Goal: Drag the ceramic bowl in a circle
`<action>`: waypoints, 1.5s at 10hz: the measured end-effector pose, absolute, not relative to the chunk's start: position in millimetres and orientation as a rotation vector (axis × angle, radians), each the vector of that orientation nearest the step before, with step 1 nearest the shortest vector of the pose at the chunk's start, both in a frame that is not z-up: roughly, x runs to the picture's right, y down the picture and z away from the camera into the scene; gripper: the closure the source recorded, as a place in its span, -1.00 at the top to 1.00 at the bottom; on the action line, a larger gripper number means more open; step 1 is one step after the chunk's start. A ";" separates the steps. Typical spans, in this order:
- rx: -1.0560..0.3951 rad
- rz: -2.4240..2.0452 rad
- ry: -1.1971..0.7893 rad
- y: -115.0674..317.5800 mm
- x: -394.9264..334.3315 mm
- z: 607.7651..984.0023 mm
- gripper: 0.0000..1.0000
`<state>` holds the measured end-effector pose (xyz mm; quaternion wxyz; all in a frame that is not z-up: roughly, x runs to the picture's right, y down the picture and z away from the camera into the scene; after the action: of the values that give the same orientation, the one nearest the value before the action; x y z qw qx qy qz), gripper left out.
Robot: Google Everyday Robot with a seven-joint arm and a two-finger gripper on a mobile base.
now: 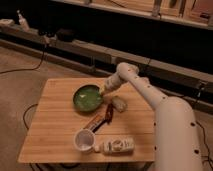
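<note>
1. The fingers were drawn together, at the right-hand rim of the ceramic bowl [86,98]; whether the rim was pinched between them could not be made out.
2. The gripper [106,92] sat low at that rim, with the pale arm [145,92] slanting up and away to the bowl's right.
3. The ceramic bowl stood upright with its mouth facing up. Being round, it had no long axis and pointed no particular way. It sat on the wooden table [52,120], toward the far side.
4. Inside the bowl only its glossy green surface showed.
5. Just right of the bowl, beyond the gripper, lay a pale rounded object [119,104].
6. Nearer the camera than the bowl lay a brown packet [96,121] with a small red item [109,114] beside it.
7. Further toward the camera from the bowl stood a white cup [84,140], mouth up, its inside showing white.
8. A white bottle [116,146] lay on its side just right of the cup, well apart from the bowl.
</note>
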<state>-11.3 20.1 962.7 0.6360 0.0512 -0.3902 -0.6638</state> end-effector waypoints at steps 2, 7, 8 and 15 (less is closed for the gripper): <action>0.146 -1.531 -0.900 -1.6 -45.8 970.2 -1.00; 0.209 -1.683 -1.056 5.6 -162.1 955.5 -1.00; 0.220 -1.710 -1.100 15.2 -179.3 949.3 -1.00; 0.277 -1.821 -1.301 92.1 -170.9 890.6 -1.00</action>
<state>-170.9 92.1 890.6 0.4289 0.1111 -0.5214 -0.7293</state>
